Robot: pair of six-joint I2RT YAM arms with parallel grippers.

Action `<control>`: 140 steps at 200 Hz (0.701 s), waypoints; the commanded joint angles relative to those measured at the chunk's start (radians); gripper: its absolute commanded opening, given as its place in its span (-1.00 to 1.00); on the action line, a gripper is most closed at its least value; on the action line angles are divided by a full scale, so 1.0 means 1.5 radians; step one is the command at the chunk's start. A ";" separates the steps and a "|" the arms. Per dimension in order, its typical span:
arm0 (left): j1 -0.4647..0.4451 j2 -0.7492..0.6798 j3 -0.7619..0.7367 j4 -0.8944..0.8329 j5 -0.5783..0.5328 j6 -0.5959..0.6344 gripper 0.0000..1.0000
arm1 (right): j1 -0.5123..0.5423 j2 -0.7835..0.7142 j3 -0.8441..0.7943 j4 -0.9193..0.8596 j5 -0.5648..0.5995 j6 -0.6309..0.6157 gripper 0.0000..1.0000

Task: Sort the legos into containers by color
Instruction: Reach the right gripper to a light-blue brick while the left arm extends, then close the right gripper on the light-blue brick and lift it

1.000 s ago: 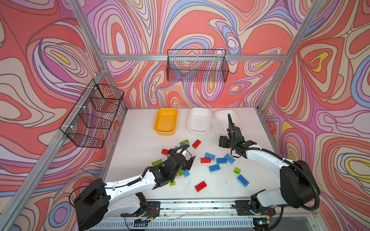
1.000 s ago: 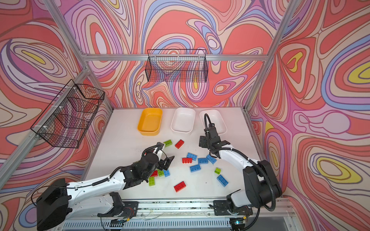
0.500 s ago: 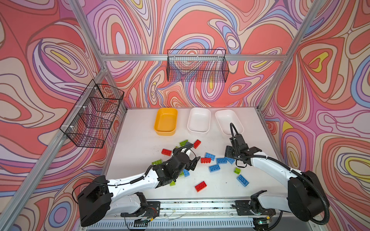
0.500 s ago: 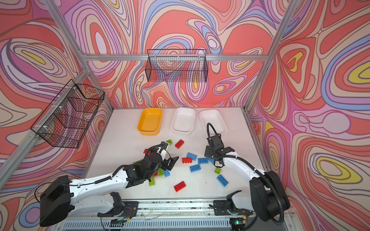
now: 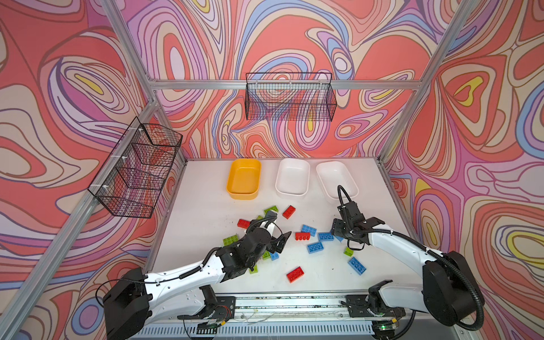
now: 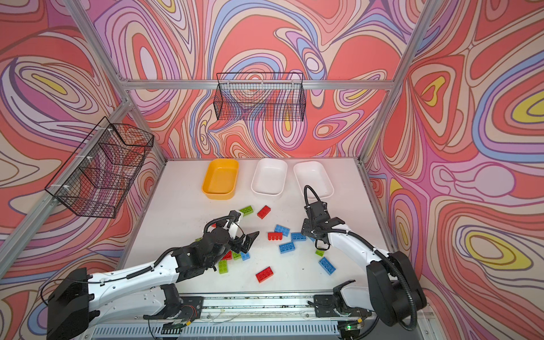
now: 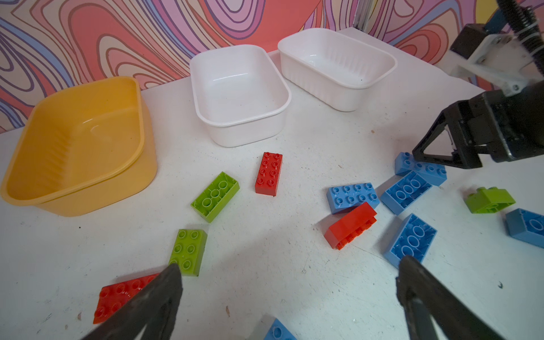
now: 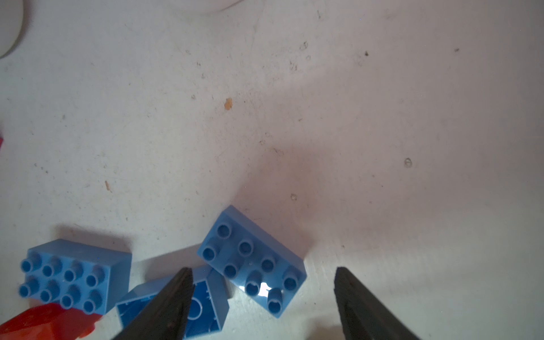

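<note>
Blue studded plastic brick [image 8: 251,260] lies right of centre, between the spread fingers of the right gripper [image 8: 262,269], not yet gripped
Risk: an upturned blue brick [image 8: 206,306] sits just beside it under one finger, so closing may catch both; left gripper [image 7: 290,262] gapes empty

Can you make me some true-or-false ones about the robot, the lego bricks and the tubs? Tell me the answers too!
1. The yellow tub and both white tubs have no bricks in them. True.
2. The left tool is holding a red brick. False: its fingers are spread wide with nothing between them, and the red bricks lie on the table.
3. The right tool is open, with a blue brick lying studs up below it. True.
4. The yellow tub sits between the two white tubs. False: in both top views it is at the left end of the row, and the white tubs are next to each other.
</note>
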 commanded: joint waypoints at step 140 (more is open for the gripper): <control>-0.002 0.014 -0.028 0.023 0.002 0.009 1.00 | 0.002 0.072 -0.024 0.069 0.010 0.046 0.62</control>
